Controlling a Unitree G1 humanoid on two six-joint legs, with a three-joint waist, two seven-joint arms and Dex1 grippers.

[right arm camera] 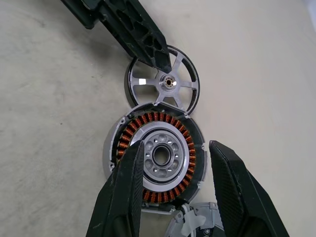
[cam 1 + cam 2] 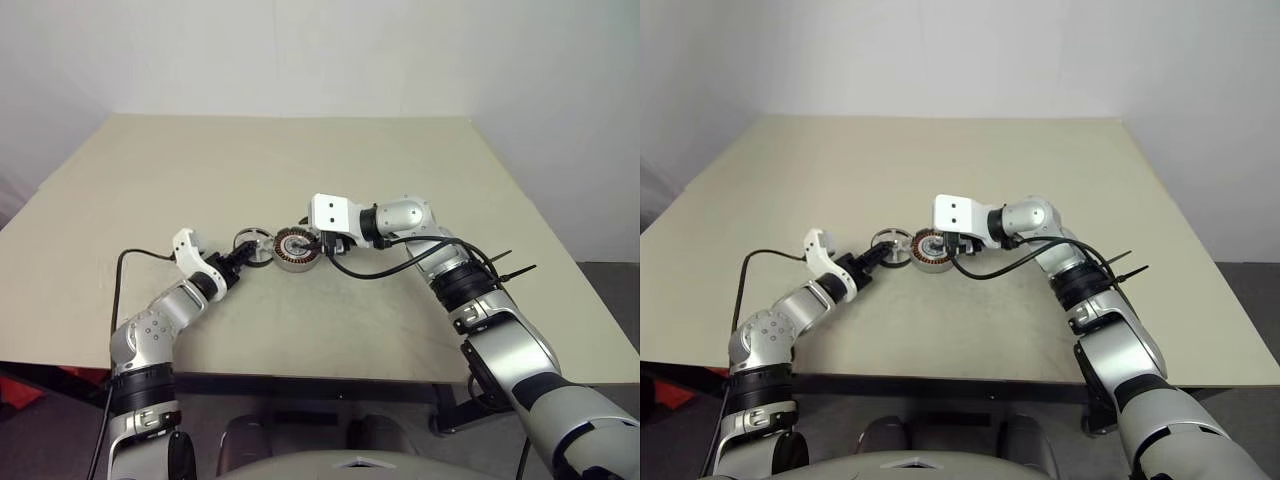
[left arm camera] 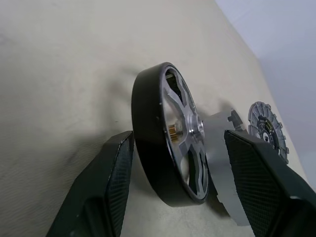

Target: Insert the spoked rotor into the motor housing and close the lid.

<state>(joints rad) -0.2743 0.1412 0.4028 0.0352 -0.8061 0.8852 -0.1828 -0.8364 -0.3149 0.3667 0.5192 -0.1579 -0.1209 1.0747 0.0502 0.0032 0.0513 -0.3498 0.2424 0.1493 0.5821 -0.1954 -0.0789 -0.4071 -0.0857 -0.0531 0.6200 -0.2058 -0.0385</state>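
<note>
The spoked rotor (image 1: 163, 82), a black ring with silver spokes, lies flat on the table against the rim of the motor housing (image 1: 155, 159). The housing is round, with copper windings showing. My left gripper (image 3: 180, 139) is open around the rotor: one finger (image 3: 111, 182) is close to the black rim, the other (image 3: 259, 173) stands well off it. My right gripper (image 1: 176, 145) is open, its fingers apart just above the housing. I cannot tell whether they touch it. The grey toothed lid (image 3: 265, 129) sits at the housing's far side, beneath the right wrist.
The beige table (image 2: 300, 170) stretches wide behind and beside the parts. A black cable (image 2: 400, 262) loops from the right wrist low over the table. The table's front edge (image 2: 330, 378) lies just under both forearms.
</note>
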